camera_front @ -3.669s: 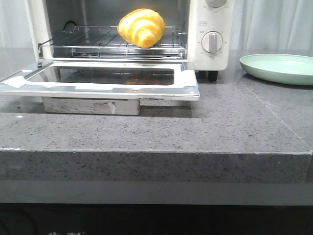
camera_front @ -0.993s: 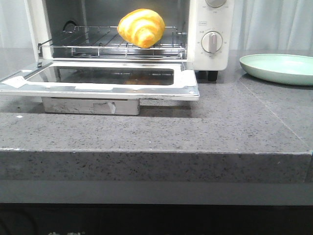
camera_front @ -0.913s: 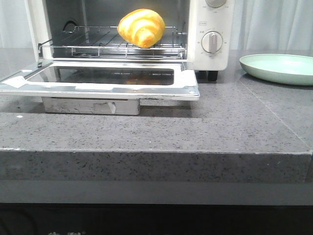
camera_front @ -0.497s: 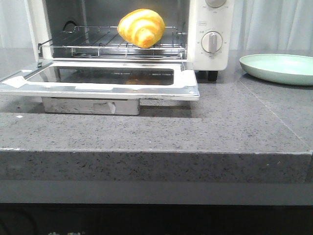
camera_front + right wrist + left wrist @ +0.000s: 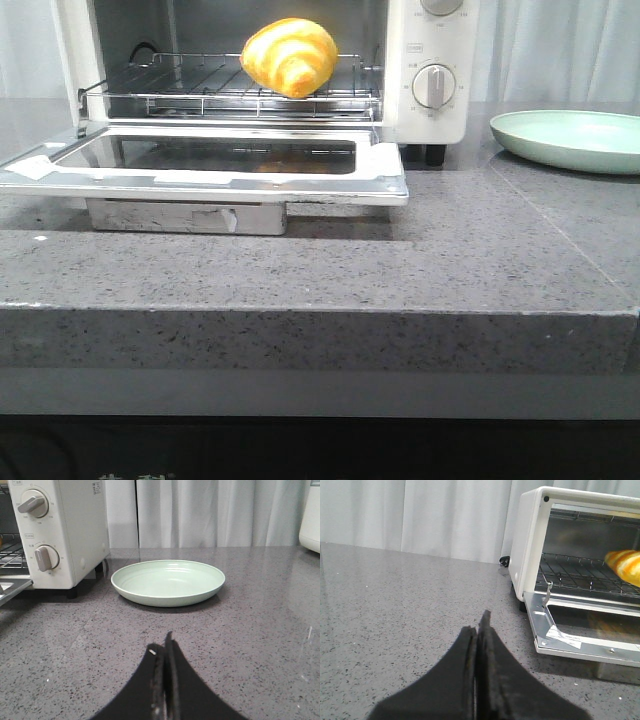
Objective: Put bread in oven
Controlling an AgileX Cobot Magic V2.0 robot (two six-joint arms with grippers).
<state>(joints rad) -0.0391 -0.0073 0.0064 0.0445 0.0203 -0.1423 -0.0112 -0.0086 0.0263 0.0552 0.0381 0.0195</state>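
The golden-orange bread lies on the wire rack inside the white oven, whose glass door hangs open and flat. The bread's end also shows in the left wrist view, inside the oven. My left gripper is shut and empty, low over the counter, well apart from the oven's side. My right gripper is shut and empty, in front of the plate, with the oven's knob panel off to one side. Neither gripper shows in the front view.
A pale green plate sits empty on the grey stone counter to the right of the oven; it also shows in the right wrist view. The counter's front edge runs across the front view. A white appliance edge stands far right.
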